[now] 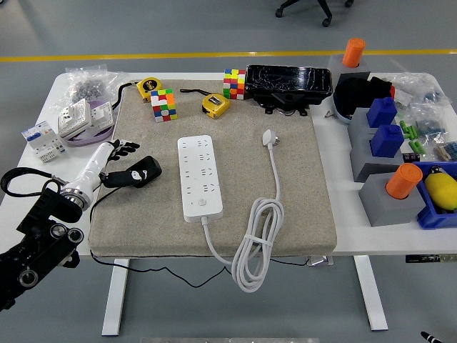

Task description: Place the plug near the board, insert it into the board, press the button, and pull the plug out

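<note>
From the head camera you look down on a white counter (335,214) with a beige mat (300,193) over its middle. Your power strip (198,176), the board, lies flat on the mat, long axis running away from you, its button at the near end. Its white cable (257,243) leaves that near end, loops in a loose coil at the mat's front edge and runs up the right side to the plug (270,138), which lies on the mat to the right of the strip's far end, near it but not touching and not inserted. Your left hand (114,151) comes in from the lower left on its black arm and rests at the mat's left edge; its black fingers (128,147) are loosely spread and grip nothing. Just beside them, on the mat, lies a small black device (134,174); you cannot tell whether the hand touches it. Your right hand does not appear in this view. Along the mat's far edge sit two yellow tape measures (216,104), two colourful cubes (163,105) and a black tray (289,86). Left of the mat lie white sockets (84,118) and a bag of small parts (89,84). Right of it stand grey blocks (389,204) carrying orange cylinders (403,181) and blue pieces (389,138), with a blue bin (428,218) at the edge.
</note>
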Robot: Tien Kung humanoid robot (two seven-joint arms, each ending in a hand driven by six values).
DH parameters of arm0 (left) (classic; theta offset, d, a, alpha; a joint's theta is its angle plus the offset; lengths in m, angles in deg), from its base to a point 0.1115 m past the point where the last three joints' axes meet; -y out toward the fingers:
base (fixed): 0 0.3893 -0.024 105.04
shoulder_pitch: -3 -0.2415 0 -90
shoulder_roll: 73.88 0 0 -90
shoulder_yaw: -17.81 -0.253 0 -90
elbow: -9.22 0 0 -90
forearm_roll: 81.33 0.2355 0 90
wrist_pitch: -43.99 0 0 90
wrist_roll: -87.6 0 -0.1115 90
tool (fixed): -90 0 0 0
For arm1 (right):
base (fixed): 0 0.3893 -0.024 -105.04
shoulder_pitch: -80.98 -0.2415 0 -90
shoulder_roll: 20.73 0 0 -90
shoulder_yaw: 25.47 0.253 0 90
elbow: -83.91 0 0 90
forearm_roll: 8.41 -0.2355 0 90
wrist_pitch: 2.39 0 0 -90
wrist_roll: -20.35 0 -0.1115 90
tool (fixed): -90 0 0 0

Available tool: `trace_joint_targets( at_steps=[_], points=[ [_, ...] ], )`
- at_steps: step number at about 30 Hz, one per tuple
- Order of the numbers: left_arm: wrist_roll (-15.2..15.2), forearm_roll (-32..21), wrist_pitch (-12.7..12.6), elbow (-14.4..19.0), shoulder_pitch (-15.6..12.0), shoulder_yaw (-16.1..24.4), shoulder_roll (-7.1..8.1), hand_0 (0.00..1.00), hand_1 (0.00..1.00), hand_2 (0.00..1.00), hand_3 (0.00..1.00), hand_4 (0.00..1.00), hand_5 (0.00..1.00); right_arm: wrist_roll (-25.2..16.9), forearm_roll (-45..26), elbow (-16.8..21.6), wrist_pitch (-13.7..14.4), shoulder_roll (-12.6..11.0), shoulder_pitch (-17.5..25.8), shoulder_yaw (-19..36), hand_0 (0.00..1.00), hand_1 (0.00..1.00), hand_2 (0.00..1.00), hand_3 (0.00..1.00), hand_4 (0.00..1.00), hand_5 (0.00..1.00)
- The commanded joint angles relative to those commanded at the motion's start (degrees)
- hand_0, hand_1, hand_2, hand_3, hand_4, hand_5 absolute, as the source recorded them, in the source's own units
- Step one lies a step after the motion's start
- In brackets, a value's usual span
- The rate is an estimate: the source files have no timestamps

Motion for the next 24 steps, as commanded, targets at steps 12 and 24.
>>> trace_joint_targets(
  at_steps=[12,24],
  points=[
    [-1.18,1.98,-0.22,-1.26,1.88,-3.24,-0.46,0.772,0.779,0.718,0.704,0.971,0.22,-0.01,-0.07,0.01,0.03,-0.06,-0.09,0.04,0.677,0.682,0.677,0.568,0.923,0.518],
    [-1.12,3.78,-1.75,-3.41,2.98,-4.35,-0.97,0.698,0.564,0.552,0.57,0.84,0.033,-0.01,-0.17,0.02,0.02,-0.12,-0.13,-0.16,0.677,0.682,0.677,0.568,0.922,0.517]
  ],
)
